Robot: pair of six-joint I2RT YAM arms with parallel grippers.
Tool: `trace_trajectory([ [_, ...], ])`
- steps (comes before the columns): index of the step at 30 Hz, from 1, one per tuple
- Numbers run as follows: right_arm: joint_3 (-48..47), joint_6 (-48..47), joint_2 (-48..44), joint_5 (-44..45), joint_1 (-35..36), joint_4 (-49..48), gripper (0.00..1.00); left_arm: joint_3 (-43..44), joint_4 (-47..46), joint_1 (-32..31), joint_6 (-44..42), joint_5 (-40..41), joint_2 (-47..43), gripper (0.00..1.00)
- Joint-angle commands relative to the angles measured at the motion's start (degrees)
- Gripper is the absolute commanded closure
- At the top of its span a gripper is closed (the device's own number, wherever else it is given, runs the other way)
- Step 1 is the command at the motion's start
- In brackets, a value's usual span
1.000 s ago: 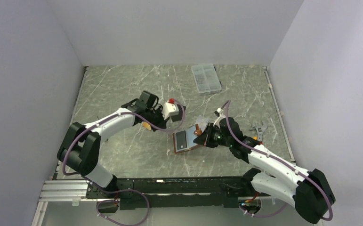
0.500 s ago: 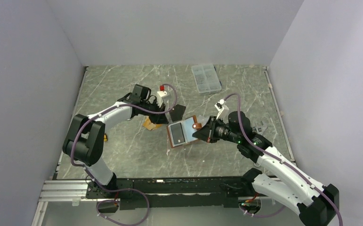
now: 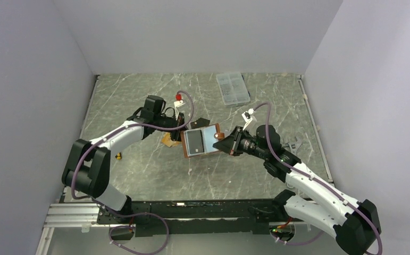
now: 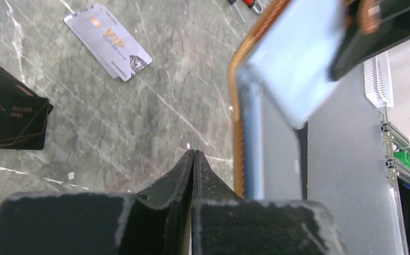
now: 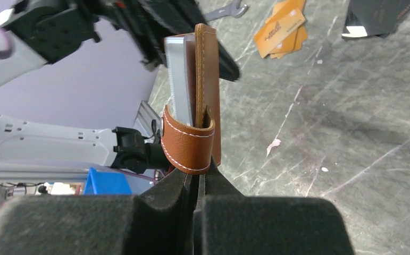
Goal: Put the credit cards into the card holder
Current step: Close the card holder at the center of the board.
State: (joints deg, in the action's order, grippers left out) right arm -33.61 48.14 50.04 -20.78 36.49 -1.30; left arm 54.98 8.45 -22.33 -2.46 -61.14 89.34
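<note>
— Where is the card holder (image 3: 201, 140)?
— Lifted off the table (image 3: 139, 101), with its pale pockets turned toward the overhead camera. The right gripper (image 5: 197, 172) is clamped on its brown snap tab (image 5: 187, 146).
— And the left gripper (image 4: 193, 159)?
— Its fingers are pressed together with nothing between them. The tips are just beside the holder's opposite edge, and I cannot tell whether they touch it.
— The cards?
— All lie flat on the table. The orange cards (image 3: 166, 139) are just beside the holder on the left arm's side. The black card (image 3: 201, 123) is just behind the holder and the silver card (image 4: 108, 41) is near it.
— Anything else?
— A clear box (image 3: 233, 87) sits well behind the holder. A wrench (image 3: 293, 144) lies well off on the right arm's side.
</note>
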Motion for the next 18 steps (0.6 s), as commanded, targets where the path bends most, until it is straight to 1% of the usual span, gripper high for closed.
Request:
trace_trajectory([
  [1,2.31,2.56,1.81,1.62,-0.09,-7.23,1.00,-1.29,-4.89,-0.18,5.14,-0.50,-4.18,0.94],
  [5,5.05,3.92,4.32,2.22,0.10,-9.99,1.00,-1.21,-4.96,-0.43,6.83,1.81,-4.51,0.94],
  [8,6.44,4.85,6.73,2.10,0.35,-12.89,1.00,-2.36,-3.80,-0.61,5.83,5.99,-3.60,0.95],
  [11,7.94,6.28,9.53,2.20,0.59,-16.13,1.00,-3.92,-3.95,-0.61,7.49,11.75,-3.63,0.96],
  [18,11.60,9.77,18.15,2.19,0.83,-26.58,1.00,-3.41,-3.97,-2.13,10.11,15.06,0.13,0.97],
])
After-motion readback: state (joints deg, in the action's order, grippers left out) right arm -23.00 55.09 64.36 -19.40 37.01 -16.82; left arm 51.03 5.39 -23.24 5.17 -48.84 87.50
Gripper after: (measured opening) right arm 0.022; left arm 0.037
